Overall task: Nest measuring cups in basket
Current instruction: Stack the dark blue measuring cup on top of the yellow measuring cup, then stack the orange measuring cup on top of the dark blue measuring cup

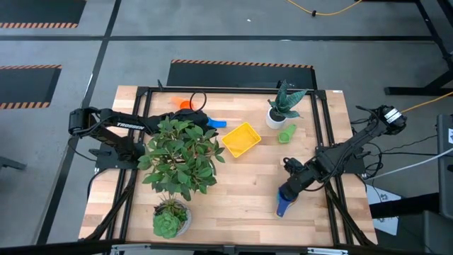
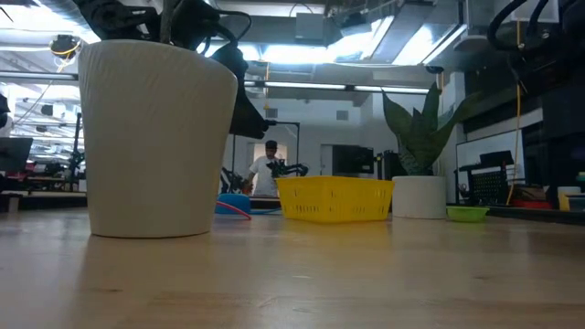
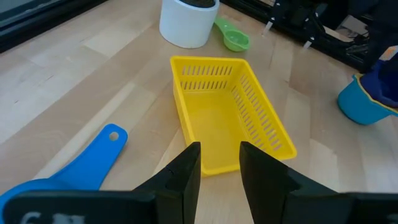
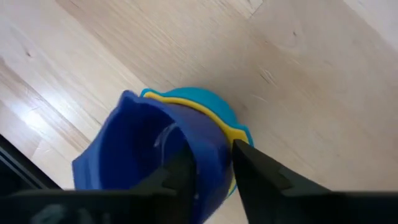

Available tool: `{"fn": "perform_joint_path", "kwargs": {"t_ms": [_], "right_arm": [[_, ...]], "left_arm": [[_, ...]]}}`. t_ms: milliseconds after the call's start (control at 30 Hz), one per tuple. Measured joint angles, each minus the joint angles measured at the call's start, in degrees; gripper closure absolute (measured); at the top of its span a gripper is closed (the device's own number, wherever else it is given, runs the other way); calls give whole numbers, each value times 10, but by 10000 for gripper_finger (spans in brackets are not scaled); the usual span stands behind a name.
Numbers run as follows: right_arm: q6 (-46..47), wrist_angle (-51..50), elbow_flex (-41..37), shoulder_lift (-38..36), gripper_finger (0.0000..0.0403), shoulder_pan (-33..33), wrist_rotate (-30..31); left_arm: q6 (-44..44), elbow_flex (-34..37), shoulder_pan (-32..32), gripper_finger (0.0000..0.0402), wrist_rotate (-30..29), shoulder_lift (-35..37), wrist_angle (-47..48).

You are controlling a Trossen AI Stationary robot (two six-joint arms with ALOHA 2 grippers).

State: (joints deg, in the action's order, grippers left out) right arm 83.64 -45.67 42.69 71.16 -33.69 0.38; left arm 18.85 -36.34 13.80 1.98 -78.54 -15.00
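Blue was the colour nearest your left gripper (image 3: 214, 163): a blue cup with a holed flat handle (image 3: 93, 158) lay just beside it on the table, and the wrist view showed those fingers a narrow gap apart with nothing between them. An orange cup (image 1: 185, 105) sat partly hidden behind the left arm at the back edge. At the table's middle you had the yellow basket (image 1: 241, 139), an empty slotted tray lying askew, its long axis running roughly away from the left gripper. A green cup (image 1: 287, 132) lay apart from the basket, beside a small white plant pot (image 1: 274, 117). Well off towards the front right, your right gripper (image 1: 288, 191) was at the stacked cups (image 4: 168, 149): a dark blue cup nested over a thin yellow rim inside a light blue cup, tipped on the wood. One finger sat inside the dark blue cup's mouth and one outside its wall; whether that wall was pinched or free, you could not tell. I judged the stack to lie within the right arm's reach, with the basket away towards the table's middle.
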Motion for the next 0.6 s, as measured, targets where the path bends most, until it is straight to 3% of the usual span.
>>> {"fn": "perform_joint_path", "kwargs": {"t_ms": [233, 600], "right_arm": [[-1, -1, 0, 0, 225, 0, 0], [-2, -10, 0, 0, 219, 0, -4]], "left_arm": [[0, 0, 0, 297, 0, 0, 0], [0, 0, 0, 297, 0, 0, 0]]}}
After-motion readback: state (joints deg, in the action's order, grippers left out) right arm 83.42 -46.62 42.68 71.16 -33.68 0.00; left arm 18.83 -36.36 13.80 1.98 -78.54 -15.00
